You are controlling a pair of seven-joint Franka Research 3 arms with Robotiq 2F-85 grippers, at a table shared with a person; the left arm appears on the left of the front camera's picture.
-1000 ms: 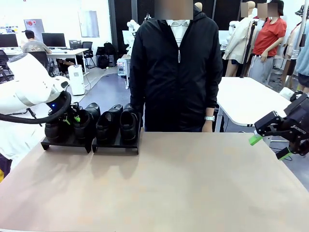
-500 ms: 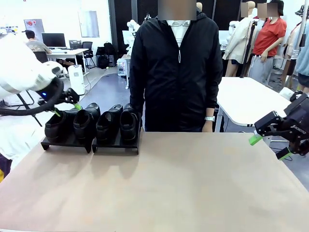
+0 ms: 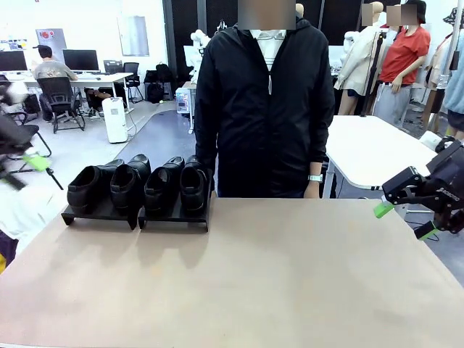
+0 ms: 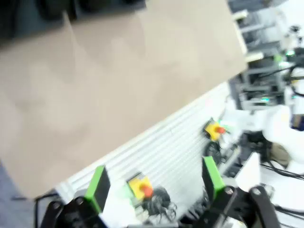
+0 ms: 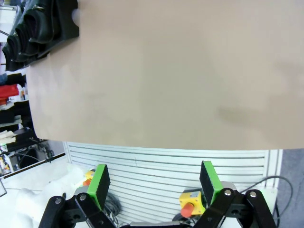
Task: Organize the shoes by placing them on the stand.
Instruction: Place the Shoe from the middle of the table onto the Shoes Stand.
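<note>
Front view: four shoes sit lined up on the stand, the job apparently done, both grippers spread empty, left gripper blurred, right gripper idle.

Person in black jacket behind tan table; yellow emergency-stop boxes below.

Right gripper is showing black linkage body, bright green pads, visible pivot screws. Person is wearing black zip jacket, white collar underneath, wristwatch.
</note>
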